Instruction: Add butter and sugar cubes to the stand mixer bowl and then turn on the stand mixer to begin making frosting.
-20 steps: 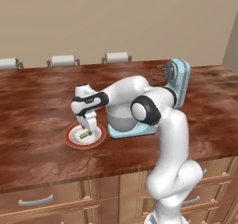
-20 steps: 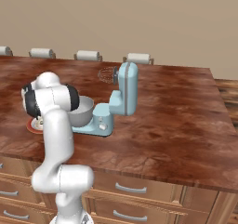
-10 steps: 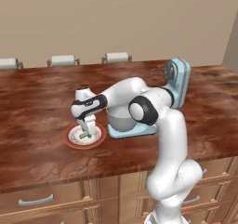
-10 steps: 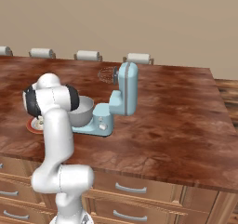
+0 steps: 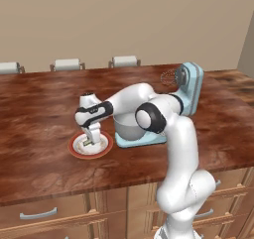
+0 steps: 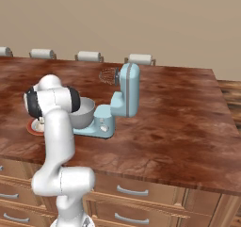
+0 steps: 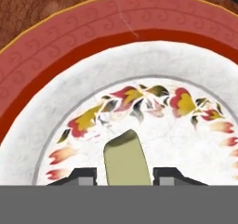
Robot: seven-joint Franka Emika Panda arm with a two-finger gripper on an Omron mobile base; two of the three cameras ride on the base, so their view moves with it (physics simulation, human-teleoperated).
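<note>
In hand view the two dark fingers (image 7: pixel 84 175) sit at 6 o'clock, spread apart, w/ the butter (image 7: pixel 126 158) standing between them; a sliver of plate shows on each side of the stick, so fingers bracket it but whether they actually press on it can't be told. Butter is a yellowish-green stick, its rounded end pointing toward 12 o'clock, lying on the white centre of the plate (image 7: pixel 83 37), inside a ring of red/yellow flower marks; the broad red rim w/ thin gold edge arcs from 9 through 12 to 3 o'clock. In left base view the gripper (image 5: pixel 91 141) is low over the plate (image 5: pixel 75 150), pointing down, butter (image 5: pixel 89 143) a small pale bit right at its tip. Plate sits on the brown worktop (image 5: pixel 44 104), just beside the stand mixer bowl (image 5: pixel 128 129) at the bowl's 9 o'clock. Bowl is grey, seated on the flat base of the stand mixer (image 5: pixel 191 87), whose pale blue head is tilted back w/ wire whisk (image 5: pixel 168 78) raised clear of bowl. In right base view the arm hides most of the plate (image 6: pixel 34 127); bowl (image 6: pixel 82 114) and stand mixer (image 6: pixel 127 92) show beside it. Sugar cubes can't be made out.
</note>
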